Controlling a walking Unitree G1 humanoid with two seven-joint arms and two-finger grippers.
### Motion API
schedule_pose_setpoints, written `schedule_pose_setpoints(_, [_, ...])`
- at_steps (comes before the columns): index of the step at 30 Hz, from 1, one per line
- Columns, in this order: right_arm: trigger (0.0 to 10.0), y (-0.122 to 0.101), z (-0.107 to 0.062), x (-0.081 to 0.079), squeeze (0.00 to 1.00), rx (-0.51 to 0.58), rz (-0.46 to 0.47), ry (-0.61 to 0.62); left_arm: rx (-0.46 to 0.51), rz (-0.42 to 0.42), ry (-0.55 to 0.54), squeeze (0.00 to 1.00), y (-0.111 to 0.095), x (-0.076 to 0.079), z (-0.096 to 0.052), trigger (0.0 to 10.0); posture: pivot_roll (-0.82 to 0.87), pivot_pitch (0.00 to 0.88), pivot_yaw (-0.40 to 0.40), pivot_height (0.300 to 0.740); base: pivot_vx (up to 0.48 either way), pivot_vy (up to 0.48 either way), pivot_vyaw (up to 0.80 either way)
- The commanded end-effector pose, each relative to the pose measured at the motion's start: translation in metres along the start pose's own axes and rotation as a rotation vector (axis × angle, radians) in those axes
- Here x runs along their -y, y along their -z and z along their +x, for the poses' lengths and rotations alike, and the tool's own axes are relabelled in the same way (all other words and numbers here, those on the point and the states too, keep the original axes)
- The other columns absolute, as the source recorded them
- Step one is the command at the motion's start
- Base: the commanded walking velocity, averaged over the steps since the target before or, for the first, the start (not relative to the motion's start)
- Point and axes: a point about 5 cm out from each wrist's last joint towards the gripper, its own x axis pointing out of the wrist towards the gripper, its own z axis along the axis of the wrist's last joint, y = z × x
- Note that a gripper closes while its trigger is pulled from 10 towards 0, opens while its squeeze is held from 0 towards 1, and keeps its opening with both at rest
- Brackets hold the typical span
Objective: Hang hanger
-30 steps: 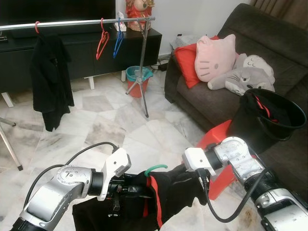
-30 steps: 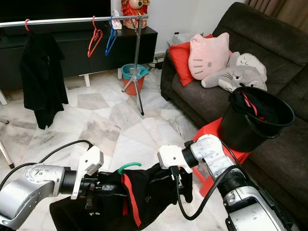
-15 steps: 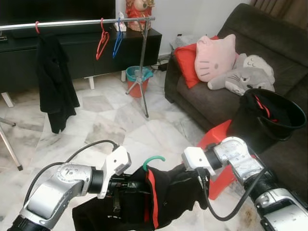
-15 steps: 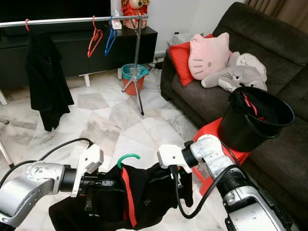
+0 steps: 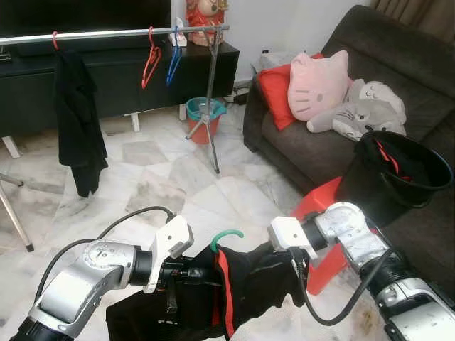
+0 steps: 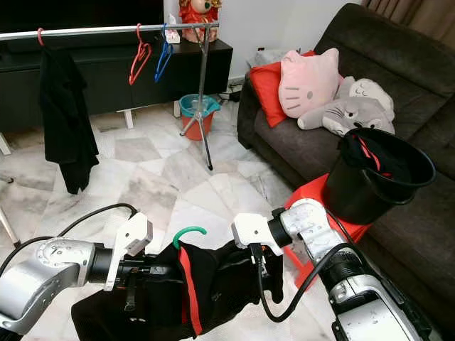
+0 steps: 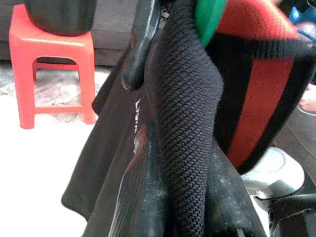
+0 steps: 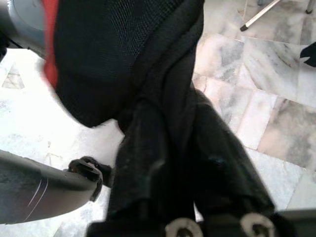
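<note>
A black garment with a red stripe point(image 5: 245, 284) hangs on a green hanger; the hanger's hook point(image 5: 226, 236) sticks up above the collar. I hold it low in front of me, over the marble floor. My left gripper point(image 5: 183, 273) is shut on the garment's collar, with knit fabric point(image 7: 187, 123) pressed between the fingers. My right gripper point(image 5: 283, 261) is shut on the right shoulder, where cloth point(image 8: 163, 98) is bunched between its fingers. The metal rail point(image 5: 106, 33) stands far ahead at the upper left. It carries a black garment point(image 5: 77, 121), a red hanger point(image 5: 151, 58) and a blue hanger point(image 5: 173, 60).
A black bucket point(image 5: 409, 181) with clothes stands on a red stool point(image 5: 320, 206) close to my right arm. A dark sofa point(image 5: 398, 64) with cushions and plush toys lies to the right. A teal and red bucket point(image 5: 205, 117) sits by the rail's tripod leg point(image 5: 213, 135). A black cabinet point(image 5: 121, 82) stands behind.
The held garment and its green hook have risen slightly and shifted a little left. The black garment on the rail has swayed right and back.
</note>
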Motion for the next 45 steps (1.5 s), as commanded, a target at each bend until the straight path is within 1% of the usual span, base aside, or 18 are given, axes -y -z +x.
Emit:
schedule_pose_setpoints(1, [10.0, -0.005, -0.005, 0.006, 1.00, -0.017, -0.019, 0.011, -0.005, -0.007, 0.023, 0.00, -0.001, 0.000, 0.001, 0.0, 0.22, 0.000, -0.170, 0.740, 0.000, 0.000, 0.00])
schedule_pose_setpoints(12, [10.0, -0.003, -0.010, 0.005, 1.00, -0.047, -0.019, -0.006, -0.023, -0.006, 0.018, 0.00, 0.002, 0.000, 0.001, 0.0, 0.22, 0.000, -0.170, 0.740, 0.000, 0.000, 0.00])
schedule_pose_setpoints(16, [10.0, -0.001, -0.016, 0.003, 1.00, -0.074, -0.016, -0.022, -0.061, 0.003, -0.016, 0.00, 0.007, -0.004, 0.001, 0.0, 0.22, 0.000, -0.169, 0.740, 0.000, 0.000, 0.00])
schedule_pose_setpoints(23, [10.0, 0.001, -0.023, 0.001, 1.00, -0.096, -0.010, -0.025, -0.046, 0.010, -0.108, 0.00, 0.009, -0.015, 0.003, 0.0, 0.21, 0.000, -0.167, 0.740, 0.000, 0.000, 0.00])
schedule_pose_setpoints(28, [10.0, 0.005, -0.033, 0.003, 1.00, -0.125, 0.008, 0.044, -0.020, 0.009, -0.203, 0.00, 0.010, -0.025, 0.003, 0.0, 0.21, 0.000, -0.167, 0.740, 0.000, 0.000, 0.00])
schedule_pose_setpoints(29, [10.0, 0.010, -0.039, 0.013, 1.00, -0.165, 0.039, 0.196, -0.016, 0.018, -0.299, 0.00, 0.013, -0.034, 0.002, 0.0, 0.20, 0.000, -0.169, 0.740, 0.000, 0.000, 0.00])
schedule_pose_setpoints(30, [10.0, 0.010, -0.039, 0.013, 1.00, -0.165, 0.039, 0.196, -0.016, 0.018, -0.299, 0.00, 0.013, -0.034, 0.002, 0.0, 0.20, 0.000, -0.169, 0.740, 0.000, 0.000, 0.00])
schedule_pose_setpoints(31, [10.0, 0.013, -0.044, 0.019, 0.91, -0.183, 0.056, 0.315, -0.022, 0.014, -0.357, 0.00, 0.017, -0.040, 0.002, 0.0, 0.20, 0.000, -0.169, 0.740, 0.000, 0.000, 0.00])
schedule_pose_setpoints(32, [10.0, 0.018, -0.051, 0.026, 0.17, -0.196, 0.102, 0.470, -0.034, 0.022, -0.441, 0.00, 0.021, -0.047, 0.001, 0.0, 0.20, 0.000, -0.169, 0.740, 0.000, 0.000, 0.00])
schedule_pose_setpoints(33, [10.0, 0.021, -0.055, 0.031, 0.17, -0.204, 0.133, 0.565, -0.042, 0.029, -0.493, 0.00, 0.023, -0.051, 0.001, 0.0, 0.20, 0.000, -0.169, 0.740, 0.000, 0.000, 0.00])
schedule_pose_setpoints(34, [10.0, 0.025, -0.061, 0.034, 0.00, -0.205, 0.176, 0.683, -0.035, 0.002, -0.551, 0.00, 0.027, -0.055, 0.001, 0.0, 0.20, 0.000, -0.167, 0.740, 0.000, 0.000, 0.00])
schedule_pose_setpoints(37, [10.0, 0.038, -0.076, 0.037, 0.00, -0.183, 0.325, 0.960, -0.016, -0.021, -0.678, 0.00, 0.032, -0.063, 0.003, 0.3, 0.19, 0.000, -0.161, 0.740, 0.000, 0.000, 0.00])
schedule_pose_setpoints(39, [10.0, 0.041, -0.079, 0.037, 0.00, -0.179, 0.353, 1.015, -0.014, -0.026, -0.712, 0.00, 0.034, -0.065, 0.003, 0.3, 0.19, 0.000, -0.159, 0.740, 0.000, 0.000, 0.00])
schedule_pose_setpoints(40, [10.0, 0.049, -0.083, 0.034, 0.00, -0.160, 0.426, 1.108, 0.000, -0.051, -0.789, 0.00, 0.036, -0.070, 0.002, 10.0, 0.19, 0.000, -0.153, 0.740, 0.000, 0.000, 0.00])
schedule_pose_setpoints(41, [10.0, 0.064, -0.086, 0.025, 0.00, -0.108, 0.565, 1.243, 0.025, -0.088, -0.913, 0.00, 0.041, -0.078, 0.000, 10.0, 0.18, 0.000, -0.146, 0.740, 0.000, 0.000, 0.00])
schedule_pose_setpoints(42, [10.0, 0.064, -0.086, 0.025, 0.00, -0.108, 0.565, 1.243, 0.025, -0.088, -0.913, 0.00, 0.041, -0.078, 0.000, 10.0, 0.18, 0.000, -0.146, 0.740, 0.000, 0.000, 0.00])
schedule_pose_setpoints(44, [10.0, 0.085, -0.082, 0.008, 0.00, -0.082, 0.713, 1.380, 0.061, -0.113, -1.064, 0.00, 0.046, -0.084, -0.006, 10.0, 0.17, 0.000, -0.136, 0.740, 0.000, 0.000, 0.00])
schedule_pose_setpoints(45, [10.0, 0.085, -0.082, 0.008, 0.00, -0.082, 0.713, 1.380, 0.061, -0.113, -1.064, 0.00, 0.046, -0.084, -0.006, 10.0, 0.17, 0.000, -0.136, 0.740, 0.000, 0.000, 0.00])
